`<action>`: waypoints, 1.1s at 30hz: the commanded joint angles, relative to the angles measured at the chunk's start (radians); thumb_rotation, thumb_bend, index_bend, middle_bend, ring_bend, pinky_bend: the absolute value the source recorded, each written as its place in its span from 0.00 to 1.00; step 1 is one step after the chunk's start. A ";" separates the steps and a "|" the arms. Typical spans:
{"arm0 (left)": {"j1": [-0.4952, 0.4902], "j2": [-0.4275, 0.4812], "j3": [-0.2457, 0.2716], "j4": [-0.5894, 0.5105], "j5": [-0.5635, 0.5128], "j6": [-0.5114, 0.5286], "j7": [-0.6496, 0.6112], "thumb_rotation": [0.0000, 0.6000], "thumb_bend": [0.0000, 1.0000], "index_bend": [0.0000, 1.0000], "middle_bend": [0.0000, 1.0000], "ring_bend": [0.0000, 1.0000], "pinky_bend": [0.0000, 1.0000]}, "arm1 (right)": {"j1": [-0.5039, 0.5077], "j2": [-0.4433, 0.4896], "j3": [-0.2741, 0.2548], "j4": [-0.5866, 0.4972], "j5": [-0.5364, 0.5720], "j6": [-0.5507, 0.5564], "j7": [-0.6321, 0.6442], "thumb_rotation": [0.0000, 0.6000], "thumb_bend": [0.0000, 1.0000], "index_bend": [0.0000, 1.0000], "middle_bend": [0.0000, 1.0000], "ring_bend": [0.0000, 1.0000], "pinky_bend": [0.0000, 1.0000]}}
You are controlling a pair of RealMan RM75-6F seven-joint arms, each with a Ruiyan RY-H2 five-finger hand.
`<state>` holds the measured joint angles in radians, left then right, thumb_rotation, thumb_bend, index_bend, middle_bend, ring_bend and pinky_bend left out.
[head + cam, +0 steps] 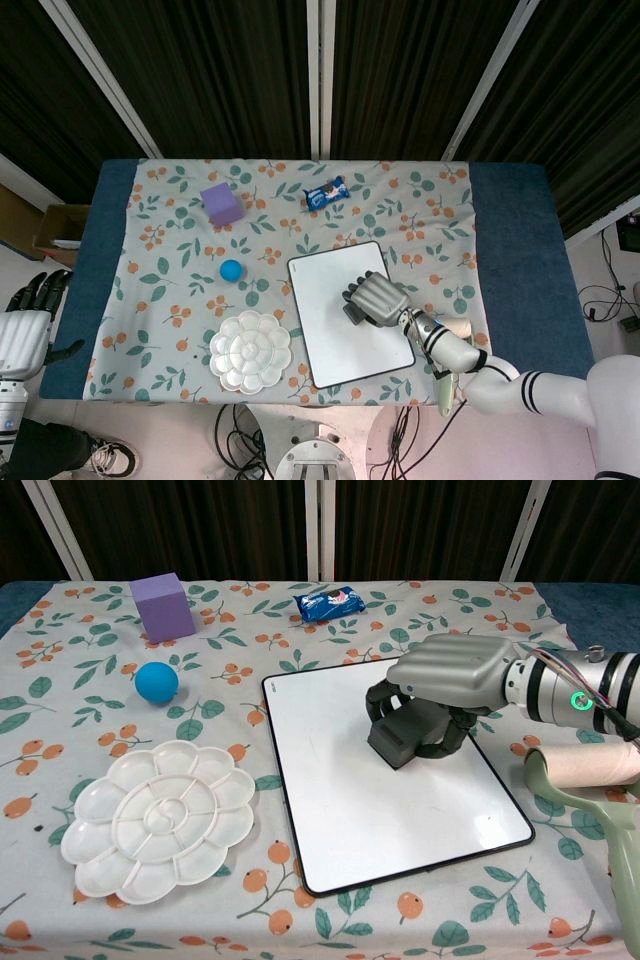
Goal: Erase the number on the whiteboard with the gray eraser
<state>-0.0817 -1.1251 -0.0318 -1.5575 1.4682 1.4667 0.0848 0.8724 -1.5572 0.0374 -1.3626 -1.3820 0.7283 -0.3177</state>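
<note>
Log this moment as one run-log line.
phase: erasing | right hand: holds gray eraser on whiteboard | number: none visible | left hand: idle off table, open

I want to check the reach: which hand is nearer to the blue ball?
The right hand. It holds the gray eraser on the whiteboard, right of the blue ball. The left hand is off the table's left edge, farther away.
</note>
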 commanded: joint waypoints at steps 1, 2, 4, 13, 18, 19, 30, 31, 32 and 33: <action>0.001 0.001 0.001 0.001 -0.002 -0.001 -0.001 1.00 0.00 0.09 0.08 0.06 0.19 | 0.023 -0.047 0.027 0.061 0.013 -0.012 0.007 1.00 0.28 0.96 0.82 0.73 0.82; 0.002 0.002 0.002 0.001 -0.002 -0.001 -0.001 1.00 0.00 0.09 0.08 0.06 0.19 | 0.028 -0.058 0.033 0.077 0.019 -0.017 0.012 1.00 0.28 0.96 0.82 0.73 0.82; 0.004 0.006 0.002 -0.001 -0.002 0.001 -0.001 1.00 0.00 0.09 0.08 0.06 0.19 | 0.043 -0.090 0.051 0.124 0.033 -0.029 0.021 1.00 0.29 0.97 0.82 0.73 0.82; 0.008 0.008 0.002 -0.007 -0.002 0.006 -0.002 1.00 0.00 0.09 0.08 0.06 0.19 | 0.073 -0.172 0.086 0.240 0.023 -0.014 0.085 1.00 0.29 0.97 0.82 0.73 0.82; 0.009 0.007 0.002 -0.006 -0.001 0.007 -0.001 1.00 0.00 0.09 0.08 0.06 0.19 | 0.061 -0.132 0.051 0.194 0.004 -0.022 0.091 1.00 0.28 0.97 0.82 0.73 0.82; 0.008 0.007 0.002 -0.007 0.000 0.007 -0.001 1.00 0.00 0.09 0.08 0.06 0.19 | 0.056 -0.118 0.042 0.177 -0.002 -0.021 0.092 1.00 0.28 0.97 0.82 0.73 0.82; -0.007 0.002 0.000 -0.017 0.011 -0.007 0.016 1.00 0.00 0.09 0.08 0.06 0.19 | -0.011 0.092 -0.064 -0.059 -0.068 0.004 0.128 1.00 0.28 0.97 0.82 0.73 0.82; -0.009 0.001 0.000 -0.018 0.012 -0.010 0.018 1.00 0.00 0.09 0.08 0.06 0.19 | -0.014 0.112 -0.071 -0.079 -0.068 0.001 0.126 1.00 0.28 0.97 0.82 0.73 0.82; -0.011 0.002 0.000 -0.020 0.013 -0.010 0.019 1.00 0.00 0.09 0.08 0.06 0.19 | -0.017 0.126 -0.075 -0.091 -0.068 0.000 0.122 1.00 0.28 0.97 0.82 0.73 0.82; -0.012 0.002 -0.001 -0.022 0.014 -0.011 0.020 1.00 0.00 0.09 0.08 0.06 0.19 | -0.019 0.139 -0.078 -0.101 -0.068 0.001 0.118 1.00 0.28 0.98 0.82 0.73 0.82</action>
<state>-0.0936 -1.1234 -0.0327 -1.5792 1.4818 1.4562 0.1049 0.8628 -1.4436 -0.0266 -1.4400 -1.4455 0.7321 -0.1969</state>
